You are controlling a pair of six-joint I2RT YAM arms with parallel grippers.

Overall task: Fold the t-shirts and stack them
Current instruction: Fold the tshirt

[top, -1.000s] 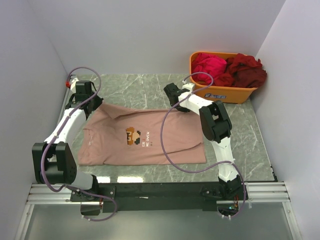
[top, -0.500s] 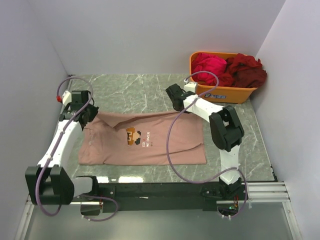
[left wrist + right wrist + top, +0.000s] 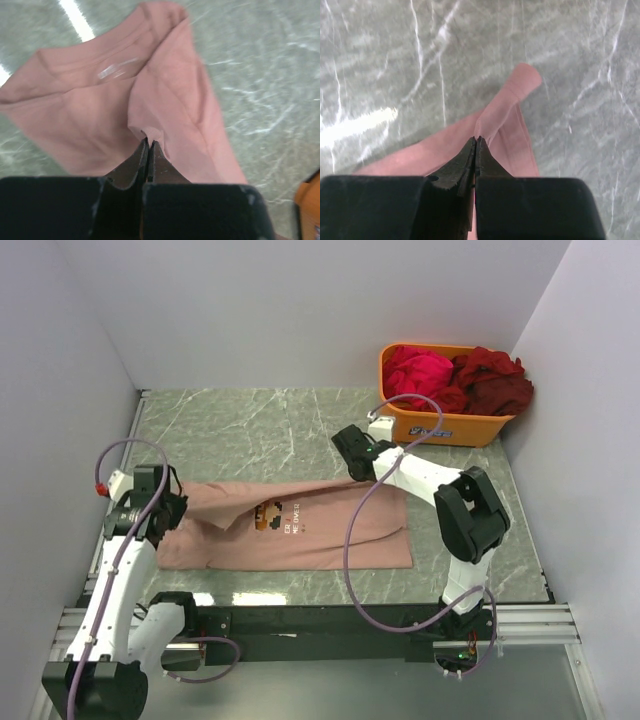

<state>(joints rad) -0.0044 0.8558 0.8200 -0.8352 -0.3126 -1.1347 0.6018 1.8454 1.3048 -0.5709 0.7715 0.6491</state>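
Two pinches on pink t-shirt [image 3: 330,535], left gripper [image 3: 148,143] and right gripper [image 3: 476,141]; only overhead and left wrist views show tub [image 3: 480,428].

marble table [image 3: 250,430]: pink t-shirt [image 3: 335,532] (orange tub [image 3: 472,430] too)

Grey-green marbled table [image 3: 250,430], veined in white, boxed in by plain white walls [image 3: 300,310] on three sides. At its far right corner, an orange plastic tub [image 3: 480,426], set close against the right wall, with a small blue-and-white label [image 3: 437,431] on the front face. Along the near edge, a silver aluminium rail [image 3: 525,621] with a black plate [image 3: 320,620] at mid-span. On the glossy stone, bright streaks of reflected light [image 3: 360,122] toward the near side.
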